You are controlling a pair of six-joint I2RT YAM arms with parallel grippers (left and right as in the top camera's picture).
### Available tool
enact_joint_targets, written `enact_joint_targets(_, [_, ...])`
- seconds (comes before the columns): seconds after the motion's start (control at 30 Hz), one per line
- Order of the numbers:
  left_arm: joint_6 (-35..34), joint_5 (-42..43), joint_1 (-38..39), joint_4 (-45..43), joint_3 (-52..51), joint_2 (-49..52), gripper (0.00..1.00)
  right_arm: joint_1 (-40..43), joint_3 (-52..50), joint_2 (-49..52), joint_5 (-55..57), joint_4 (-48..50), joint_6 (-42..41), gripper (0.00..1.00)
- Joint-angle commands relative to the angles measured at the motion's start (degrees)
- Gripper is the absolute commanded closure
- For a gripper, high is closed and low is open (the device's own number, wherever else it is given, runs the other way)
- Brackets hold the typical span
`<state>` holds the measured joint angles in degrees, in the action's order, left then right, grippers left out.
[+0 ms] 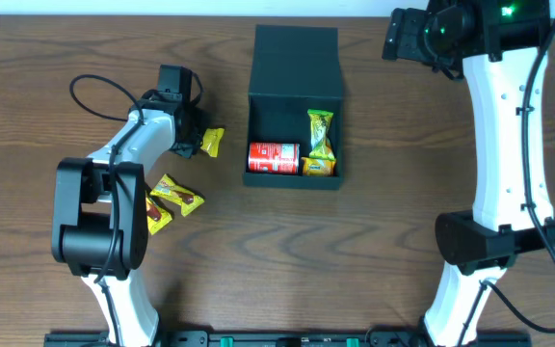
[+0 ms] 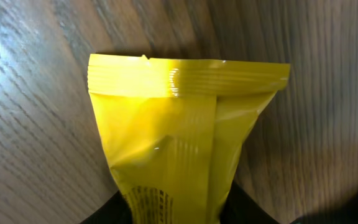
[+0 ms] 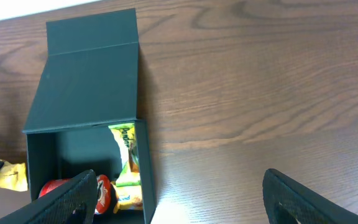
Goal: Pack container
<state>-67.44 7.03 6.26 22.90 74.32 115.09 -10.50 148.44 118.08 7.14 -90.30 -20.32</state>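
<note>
Looking down from overhead, the container (image 1: 297,58) sits mid-table with its mouth up. Its flap is thrown back on the far side, so its long axis runs near to far. The left gripper (image 1: 201,142) stands just left of it, much nearer than the right gripper (image 1: 395,37), which hangs off at the far right. The yellow packet (image 1: 214,142) pokes rightward from the left gripper toward the box wall. A red can (image 1: 274,156) and two other packets already lie in the box's near end.

From the left wrist, the packet fills the view. Its crimped end points away and its lower end is tucked between the dark fingers, so it looks pinched there.

From the right wrist, that gripper's fingers are spread wide with nothing between them, and the box lies ahead and to their left. I'd judge the carry to be a short move rightward over the wall.
</note>
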Motion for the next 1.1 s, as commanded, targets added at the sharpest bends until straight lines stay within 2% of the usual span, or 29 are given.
enact_joint_targets(0.0, [2.91,0.74,-0.96,0.20,-0.28,1.16,0.68,0.46,0.15,0.11,0.61,-0.07,0.70,0.15])
enact_joint_targets(0.13, [4.48,2.29,-1.55,0.20,0.61,1.16,0.70,0.46,0.15,0.11,0.61,0.09,0.70,0.15])
enact_joint_targets(0.3, [15.17,2.23,-1.55,2.21,7.56,1.03,0.80,0.46,0.15,0.11,0.59,0.22,0.70,0.15])
enact_joint_targets(0.37, [21.42,2.21,-1.07,3.89,12.09,1.03,0.82,0.46,0.15,0.11,0.61,0.42,0.70,0.14])
enact_joint_targets(0.47, [35.21,2.43,0.59,6.51,19.69,1.03,0.81,0.48,0.15,0.11,0.61,0.72,0.70,0.14])
enact_joint_targets(0.6, [53.55,6.88,4.74,9.60,27.85,1.03,0.80,0.48,0.15,0.11,0.63,0.83,0.70,0.14])
enact_joint_targets(0.73, [64.11,6.95,10.60,12.37,31.98,1.03,0.77,0.48,0.15,0.11,0.90,0.87,0.70,0.14])
enact_joint_targets(0.83, [68.57,6.80,14.86,12.46,32.20,1.05,0.76,0.46,0.15,0.11,2.12,0.83,0.68,0.14])
enact_joint_targets(1.07, [72.24,2.62,22.62,14.67,32.20,1.40,0.80,0.46,0.15,0.11,2.12,0.68,0.70,0.15])
